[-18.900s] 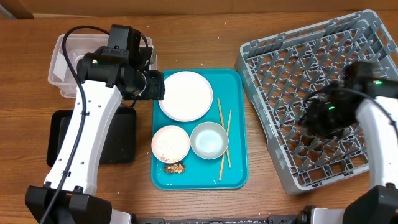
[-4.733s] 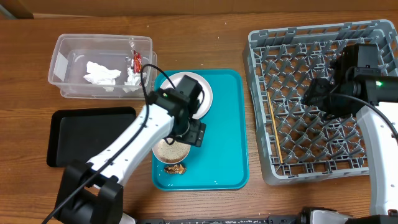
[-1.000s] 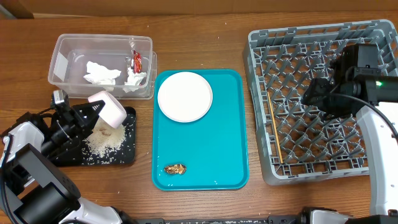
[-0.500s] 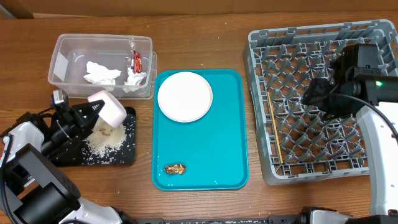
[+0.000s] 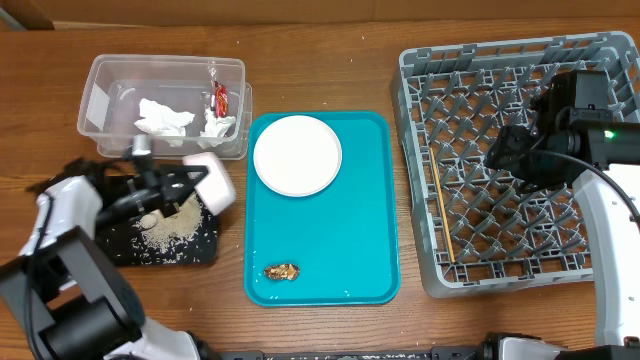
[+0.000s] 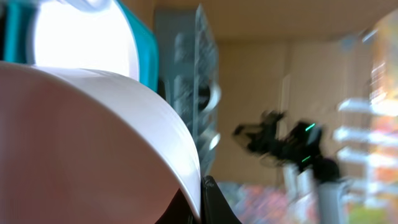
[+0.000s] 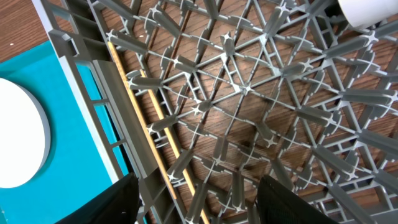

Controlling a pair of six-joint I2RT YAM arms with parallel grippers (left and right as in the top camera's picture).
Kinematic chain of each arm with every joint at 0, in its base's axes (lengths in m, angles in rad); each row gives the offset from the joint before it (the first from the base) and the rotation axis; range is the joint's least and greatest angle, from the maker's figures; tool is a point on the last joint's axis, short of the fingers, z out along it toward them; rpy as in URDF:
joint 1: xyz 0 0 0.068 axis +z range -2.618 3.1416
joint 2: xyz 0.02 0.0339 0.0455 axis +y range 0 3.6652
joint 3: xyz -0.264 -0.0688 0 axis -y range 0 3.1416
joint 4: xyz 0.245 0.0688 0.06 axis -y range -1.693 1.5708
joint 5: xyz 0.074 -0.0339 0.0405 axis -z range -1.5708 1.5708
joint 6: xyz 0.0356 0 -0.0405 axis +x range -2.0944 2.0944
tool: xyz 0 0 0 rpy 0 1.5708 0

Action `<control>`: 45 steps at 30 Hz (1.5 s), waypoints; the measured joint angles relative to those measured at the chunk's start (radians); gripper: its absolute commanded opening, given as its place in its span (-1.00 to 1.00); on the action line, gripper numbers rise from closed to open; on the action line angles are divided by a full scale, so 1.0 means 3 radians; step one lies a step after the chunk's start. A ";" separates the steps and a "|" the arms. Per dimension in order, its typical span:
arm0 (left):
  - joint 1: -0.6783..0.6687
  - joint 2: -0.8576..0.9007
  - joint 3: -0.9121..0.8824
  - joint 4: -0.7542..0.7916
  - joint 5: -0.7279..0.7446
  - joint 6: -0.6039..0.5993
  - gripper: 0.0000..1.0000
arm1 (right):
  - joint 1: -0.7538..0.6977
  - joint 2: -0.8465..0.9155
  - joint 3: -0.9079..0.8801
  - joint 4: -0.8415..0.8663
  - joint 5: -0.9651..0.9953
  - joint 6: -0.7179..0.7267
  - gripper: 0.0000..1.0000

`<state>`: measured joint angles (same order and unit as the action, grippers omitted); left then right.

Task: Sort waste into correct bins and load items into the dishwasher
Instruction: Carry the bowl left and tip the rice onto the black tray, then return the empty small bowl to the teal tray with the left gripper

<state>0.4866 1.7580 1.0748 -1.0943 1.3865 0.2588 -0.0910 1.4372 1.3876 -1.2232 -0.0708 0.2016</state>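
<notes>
- Overhead view: a wooden surface (image 5: 320, 60) carries a teal tray (image 5: 360, 200) at centre, a grey dish rack (image 5: 480, 90) at 3 o'clock, a clear tub (image 5: 95, 100) at 10 o'clock and a black tray (image 5: 205, 255) at 8 o'clock
- Left end effector (image 5: 185, 183) is clamped tight on the rim of a small white bowl (image 5: 212, 181), holding it tipped on its side above the black tray's 1 o'clock corner
- Loose rice grains (image 5: 165, 232) lie scattered in the black tray below the bowl
- Left wrist view is blurred, and the bowl's white wall (image 6: 81, 143) fills its lower left part
- Crumpled tissue (image 5: 163, 117) and a red wrapper (image 5: 220, 98) sit inside the clear tub
- Round white plate (image 5: 297, 154) rests at the teal tray's 12 o'clock end, and a small brown lump (image 5: 282, 271) at its 6 o'clock end
- Right end effector (image 7: 199, 205) hovers over the rack with its fingers well apart and nothing between them
- Wooden chopsticks (image 5: 440, 215) lie in the rack along its 9 o'clock wall
</notes>
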 measured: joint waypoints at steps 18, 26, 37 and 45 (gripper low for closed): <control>-0.3760 -0.0158 0.0469 0.1259 -0.3231 -0.1317 -0.84 | 0.0000 0.0000 0.0000 0.0003 0.0000 0.0001 0.27; -0.4017 0.0113 0.0469 0.1308 -0.3958 -0.1565 -0.67 | 0.0000 0.0000 0.0000 0.0003 0.0000 0.0001 0.27; -0.3806 0.0121 0.0970 0.0646 -0.4139 -0.1652 0.17 | 0.0000 0.0000 0.0000 0.0000 -0.0001 0.0000 0.28; -0.3517 0.0122 0.1788 -0.0320 -0.4211 -0.1654 0.25 | 0.0022 0.0000 0.0000 0.0003 -0.0313 -0.0088 0.33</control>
<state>-0.5686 1.7947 1.6112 -1.1904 0.1230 -0.2375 -0.0845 1.4372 1.3876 -1.2224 -0.1646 0.1753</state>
